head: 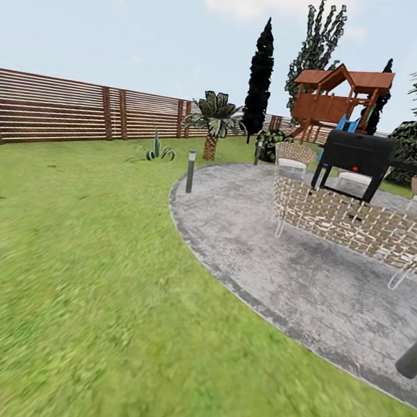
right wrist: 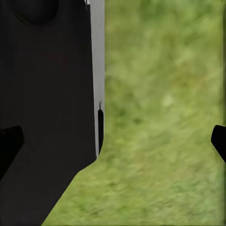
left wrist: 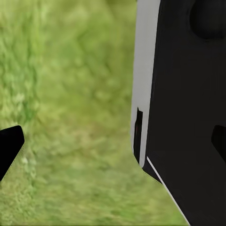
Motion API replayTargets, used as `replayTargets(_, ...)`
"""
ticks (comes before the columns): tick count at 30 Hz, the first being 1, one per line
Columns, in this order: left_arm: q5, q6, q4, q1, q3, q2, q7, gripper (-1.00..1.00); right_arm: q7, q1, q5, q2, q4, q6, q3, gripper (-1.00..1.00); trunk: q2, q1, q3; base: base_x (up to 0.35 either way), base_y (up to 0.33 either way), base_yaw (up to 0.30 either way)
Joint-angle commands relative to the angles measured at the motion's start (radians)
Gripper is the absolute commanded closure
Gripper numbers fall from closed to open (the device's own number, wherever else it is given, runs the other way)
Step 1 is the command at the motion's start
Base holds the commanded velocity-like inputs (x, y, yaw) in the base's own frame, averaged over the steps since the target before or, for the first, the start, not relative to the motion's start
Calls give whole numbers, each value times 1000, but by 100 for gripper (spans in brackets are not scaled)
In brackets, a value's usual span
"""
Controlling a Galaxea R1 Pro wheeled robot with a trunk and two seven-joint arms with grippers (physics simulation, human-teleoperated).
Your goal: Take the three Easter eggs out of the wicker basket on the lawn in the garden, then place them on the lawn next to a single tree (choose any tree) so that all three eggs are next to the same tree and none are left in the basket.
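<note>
Your left gripper (left wrist: 113, 146) and right gripper (right wrist: 113, 143) hang spread and empty over the lawn (head: 78, 268), fence (head: 56, 107) upper left, no legible writing.

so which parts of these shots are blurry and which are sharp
Head view: near lawn smeared, patio, fence and playset fairly crisp under flat daylight. Both wrist views: grass soft and out of focus, with dark robot bodywork sharp-edged.
</note>
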Motion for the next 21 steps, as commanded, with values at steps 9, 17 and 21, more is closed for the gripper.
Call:
replayTargets(9,0,1,-2,1,1,0,-1,-100,-2,-1,-7,0,2,0,-1,-100,0,1,-1,329,0,194)
replayTargets(17,0,1,-2,1,1,0,-1,-100,-2,-1,-7,0,2,0,-1,-100,0,1,-1,329,0,254)
replayTargets(21,0,1,-2,1,1,0,-1,-100,-2,-1,-9,0,2,0,-1,-100,0,1,-1,329,0,255)
